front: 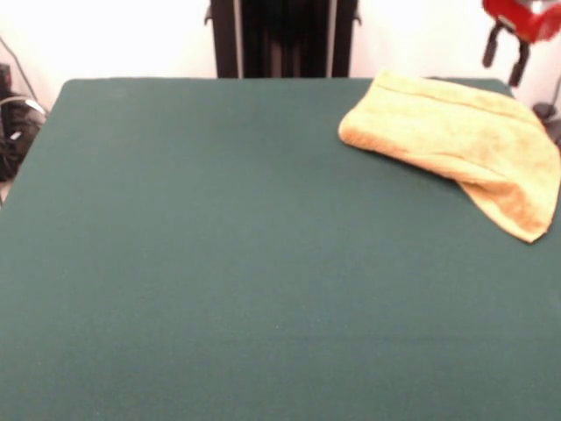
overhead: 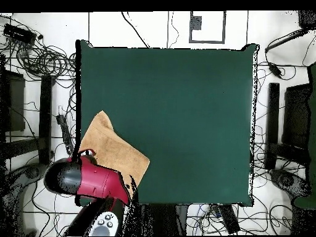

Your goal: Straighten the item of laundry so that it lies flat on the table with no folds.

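Observation:
The item of laundry (front: 456, 140) is an orange-tan towel, folded over on itself at the far right corner of the green table (front: 219, 246). One folded corner points toward the front right. My gripper (front: 506, 55) hangs above and just behind the towel's far right end, open and holding nothing, clear of the cloth. In the overhead view the towel (overhead: 114, 148) lies at the table's (overhead: 185, 111) lower left corner, reaching past the left edge. The red arm (overhead: 86, 179) covers its lower part and hides the gripper.
A black pedestal column (front: 285, 35) stands behind the table's far edge. Cables and dark equipment (front: 13, 132) lie off the table's left side. In the overhead view, cables (overhead: 37, 55) and stands ring the table on the floor.

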You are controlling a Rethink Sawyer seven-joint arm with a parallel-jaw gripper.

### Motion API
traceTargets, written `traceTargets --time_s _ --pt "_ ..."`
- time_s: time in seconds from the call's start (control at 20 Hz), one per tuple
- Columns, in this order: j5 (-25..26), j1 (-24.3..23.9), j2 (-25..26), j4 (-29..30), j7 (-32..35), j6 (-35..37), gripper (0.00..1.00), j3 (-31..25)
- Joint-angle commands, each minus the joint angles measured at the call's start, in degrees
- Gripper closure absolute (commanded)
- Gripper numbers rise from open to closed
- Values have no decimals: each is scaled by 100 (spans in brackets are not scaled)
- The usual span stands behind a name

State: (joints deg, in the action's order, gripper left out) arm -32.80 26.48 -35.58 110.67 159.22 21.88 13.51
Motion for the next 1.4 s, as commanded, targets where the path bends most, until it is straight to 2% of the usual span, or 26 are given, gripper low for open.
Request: traceTargets --time_s 0.05,0.25,0.4,0.65,0.85,1.1,1.2,1.4 --pt "-1361 659 1542 -836 3271 1 0 130" --pt "-1202 679 1875 -1499 3085 481 0 696" --pt "-986 404 1949 -1802 2779 588 0 679" --pt "-739 75 2053 -2322 2635 1013 0 753" --pt "-483 -159 2156 -2957 2608 1786 0 919" --pt "-14 -608 2100 -3770 2084 2747 0 840" --pt "134 -710 2093 -4077 2074 3088 0 824" --pt "195 -739 2141 -4493 2485 3504 0 778"
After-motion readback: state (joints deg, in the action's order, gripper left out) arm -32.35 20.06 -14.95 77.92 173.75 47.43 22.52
